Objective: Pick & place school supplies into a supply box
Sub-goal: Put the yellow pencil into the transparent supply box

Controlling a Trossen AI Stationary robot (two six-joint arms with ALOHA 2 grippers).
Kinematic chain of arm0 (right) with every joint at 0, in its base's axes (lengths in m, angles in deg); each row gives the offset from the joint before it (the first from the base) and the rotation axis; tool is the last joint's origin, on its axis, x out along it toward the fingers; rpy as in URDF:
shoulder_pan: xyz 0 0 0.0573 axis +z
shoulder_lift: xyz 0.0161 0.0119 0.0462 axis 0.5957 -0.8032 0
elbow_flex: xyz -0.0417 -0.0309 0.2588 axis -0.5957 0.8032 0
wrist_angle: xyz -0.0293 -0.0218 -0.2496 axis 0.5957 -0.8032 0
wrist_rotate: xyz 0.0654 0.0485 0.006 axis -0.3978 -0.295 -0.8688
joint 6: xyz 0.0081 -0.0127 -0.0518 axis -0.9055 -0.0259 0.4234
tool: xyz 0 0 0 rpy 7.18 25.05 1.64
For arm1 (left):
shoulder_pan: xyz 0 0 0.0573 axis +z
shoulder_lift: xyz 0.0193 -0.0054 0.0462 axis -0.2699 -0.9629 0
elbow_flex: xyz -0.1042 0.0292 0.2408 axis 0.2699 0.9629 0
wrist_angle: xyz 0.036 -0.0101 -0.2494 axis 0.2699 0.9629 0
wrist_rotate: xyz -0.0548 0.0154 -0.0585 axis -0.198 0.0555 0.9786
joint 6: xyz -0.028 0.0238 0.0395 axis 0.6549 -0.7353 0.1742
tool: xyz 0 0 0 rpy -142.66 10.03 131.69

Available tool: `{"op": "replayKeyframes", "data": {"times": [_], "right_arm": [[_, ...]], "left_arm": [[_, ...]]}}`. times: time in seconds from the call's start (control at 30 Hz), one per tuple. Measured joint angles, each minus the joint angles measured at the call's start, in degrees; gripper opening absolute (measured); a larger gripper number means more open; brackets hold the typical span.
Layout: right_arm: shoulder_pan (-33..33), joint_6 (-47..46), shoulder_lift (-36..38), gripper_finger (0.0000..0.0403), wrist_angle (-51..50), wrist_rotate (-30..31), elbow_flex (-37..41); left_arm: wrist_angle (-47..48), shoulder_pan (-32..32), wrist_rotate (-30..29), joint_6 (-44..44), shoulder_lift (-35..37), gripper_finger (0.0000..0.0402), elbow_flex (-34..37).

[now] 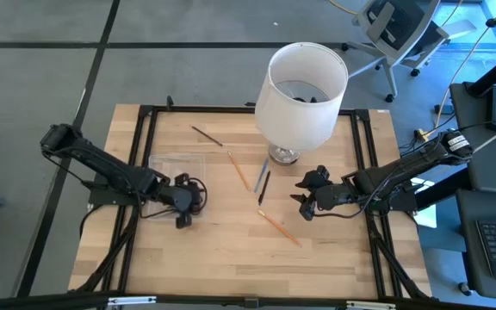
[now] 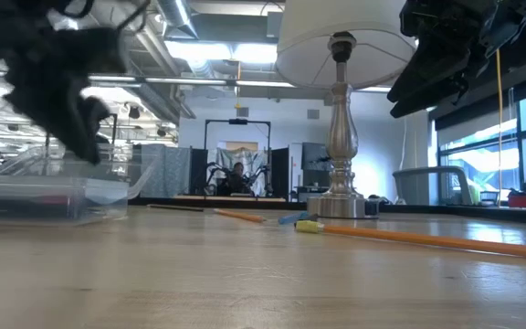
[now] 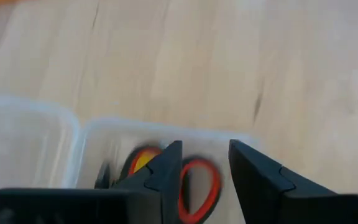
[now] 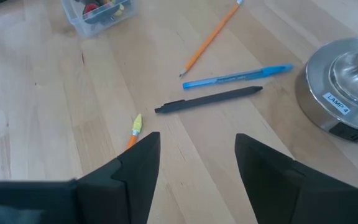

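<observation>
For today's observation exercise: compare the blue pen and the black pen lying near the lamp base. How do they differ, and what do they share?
Colour: the blue pen is bright blue, the black pen dark all over.
Place: the blue pen lies nearer the lamp base; the black pen lies farther out on the table, nearer the right gripper.
Shared: both lie flat, roughly parallel, apart from each other and outside the supply box.

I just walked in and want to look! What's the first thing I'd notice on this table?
You'd spot the big white lamp at the far edge of the wooden table first. Next, pens and pencils scattered in the middle, such as the long orange pencil and the black pen. At the left, the left gripper hovers over the clear supply box, with red scissor handles inside.
</observation>
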Motion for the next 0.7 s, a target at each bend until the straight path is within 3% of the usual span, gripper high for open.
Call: {"op": "replayKeyframes", "data": {"times": [0.13,0.47,0.57,0.7], "right_arm": [[-0.03,-0.14,0.00,0.0211,0.49,0.00,0.00],[-0.07,1.45,-0.87,0.0211,5.29,-0.96,0.00],[-0.07,2.75,-2.75,0.0211,8.77,-1.25,0.00],[-0.07,7.29,-7.63,0.0211,13.84,-6.84,-0.64]], "left_arm": [[-2.27,0.00,-0.37,-2.80,0.02,0.0125,-3.08],[-29.48,0.07,-8.40,-17.72,-0.97,0.0127,-3.39],[-31.88,0.04,-10.84,-18.46,-1.00,0.0127,-3.39],[-32.66,0.07,-13.58,-17.96,-1.01,0.0127,-3.39]]}}
